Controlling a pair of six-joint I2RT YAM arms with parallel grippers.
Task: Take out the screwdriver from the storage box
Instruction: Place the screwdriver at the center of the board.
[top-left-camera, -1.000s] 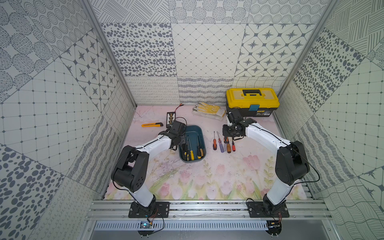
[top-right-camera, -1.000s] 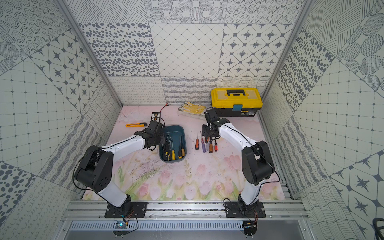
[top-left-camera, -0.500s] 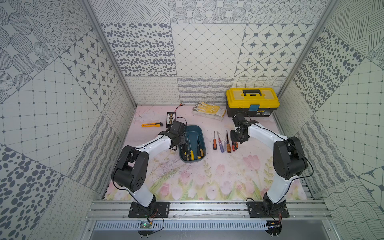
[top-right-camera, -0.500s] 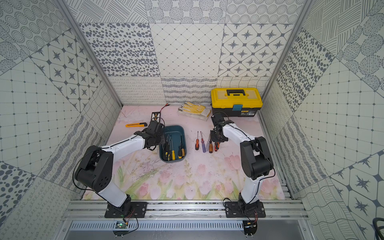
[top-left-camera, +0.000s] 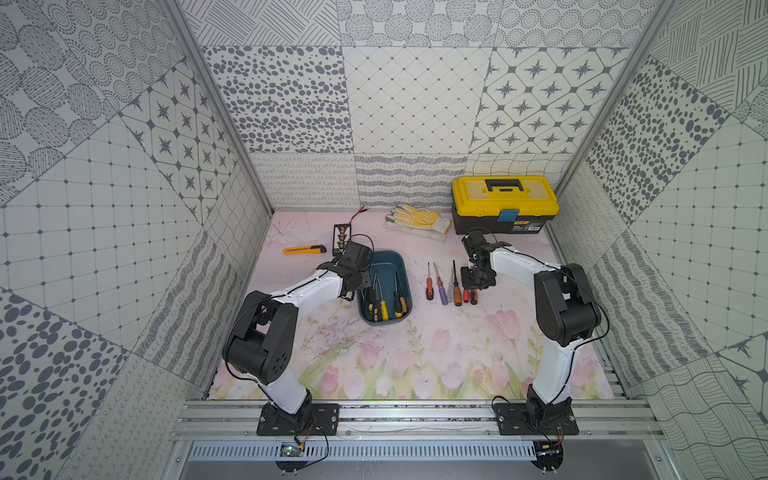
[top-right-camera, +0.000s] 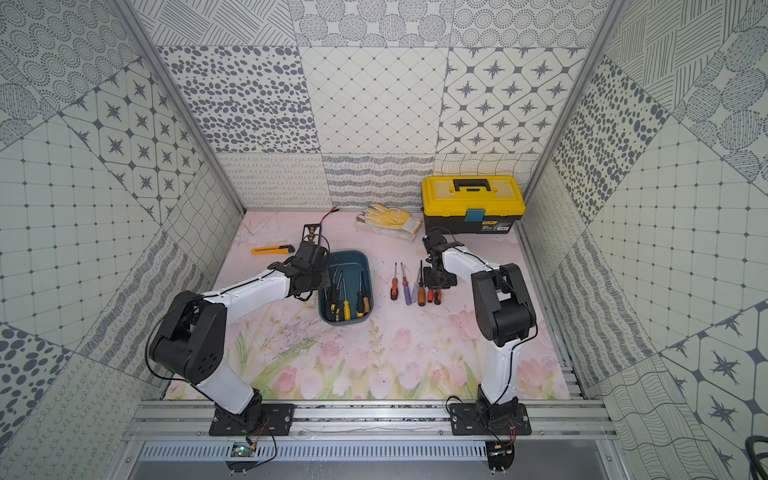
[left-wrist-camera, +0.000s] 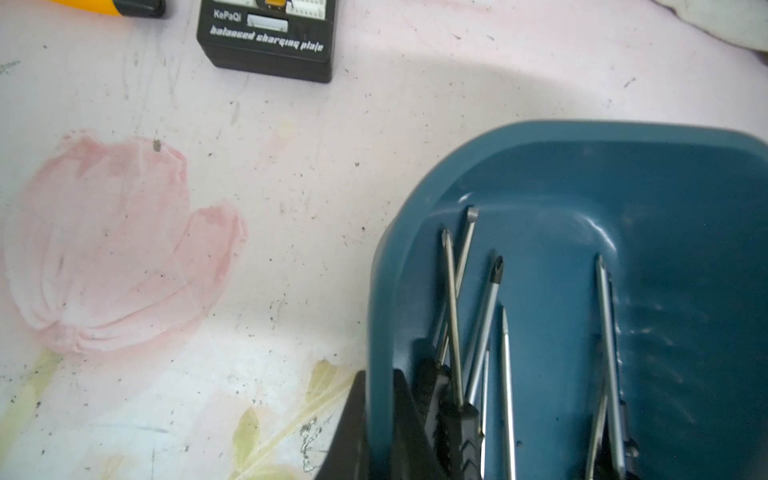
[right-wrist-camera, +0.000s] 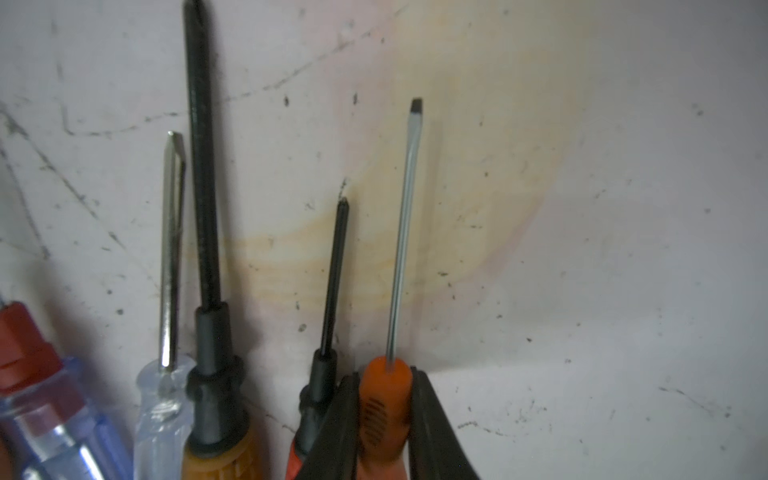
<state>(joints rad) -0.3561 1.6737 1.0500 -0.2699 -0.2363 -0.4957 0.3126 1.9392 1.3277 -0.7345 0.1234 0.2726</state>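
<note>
The teal storage box (top-left-camera: 384, 257) (top-right-camera: 349, 254) lies mid-mat with several yellow-and-black screwdrivers (top-left-camera: 384, 307) inside. My left gripper (top-left-camera: 360, 286) (left-wrist-camera: 379, 378) is shut on the box's left wall (left-wrist-camera: 380, 291), one finger outside and one inside. My right gripper (top-left-camera: 478, 284) (right-wrist-camera: 384, 374) is shut on an orange-handled flat-blade screwdriver (right-wrist-camera: 384, 399) (top-left-camera: 473, 296). It holds it low at the right end of a row of screwdrivers (top-left-camera: 442, 291) lying on the mat beside the box. I cannot tell whether the held tool touches the mat.
A yellow-lidded black toolbox (top-left-camera: 505, 197) stands at the back right, with work gloves (top-left-camera: 417, 220) to its left. A yellow utility knife (top-left-camera: 303, 249) and a black charging plate (top-left-camera: 340, 239) (left-wrist-camera: 266, 45) lie behind the left gripper.
My right gripper has shifted rightward and nearer, ending low at the right end of the row with the orange screwdriver in it. The left arm and box have not moved.
</note>
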